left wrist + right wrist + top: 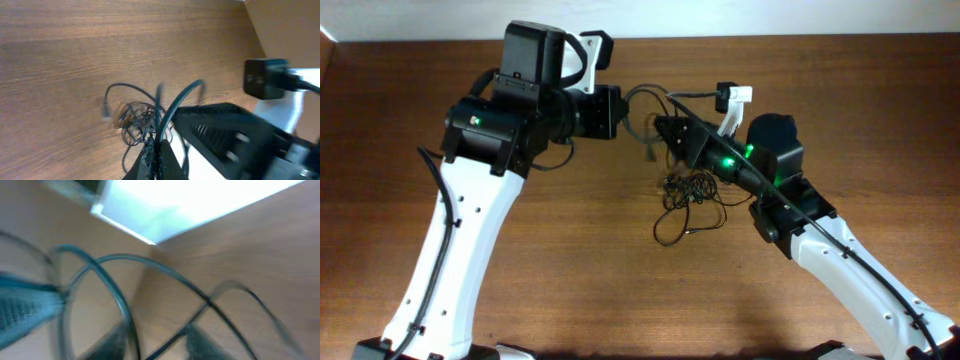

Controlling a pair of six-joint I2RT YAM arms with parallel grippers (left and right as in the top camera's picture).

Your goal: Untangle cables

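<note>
1. Cables (692, 190) sit bunched in a small knot on the table (880, 90), about mid-table. One slack loop (665, 228) trails toward the near side, and a few strands rise toward the far side.
2. The left gripper (632, 115) is pinched closed. In the left wrist view, two strands arc up from its fingertips (150, 152), so it appears to hold a strand clear of the wood.
3. The right gripper (665, 132) is just beside the left one, on its right, among the same raised strands. Its wrist view is smeared. A strand runs past its fingers (117, 340), but I cannot tell whether the jaws have clamped on it or merely straddle it.
4. The key relation is that the knot lies on the near side of both claws, below the lifted strands, so the bundle's long axis runs far to near. The right arm is nearer, with the knot just left of its forearm.
5. Judged from this, the next move depends on drawing the two claws apart left and right, across that axis, so the strands slide out of the knot. If the right claw has no firm hold, the whole bunch will likely drag along behind the left claw.
</note>
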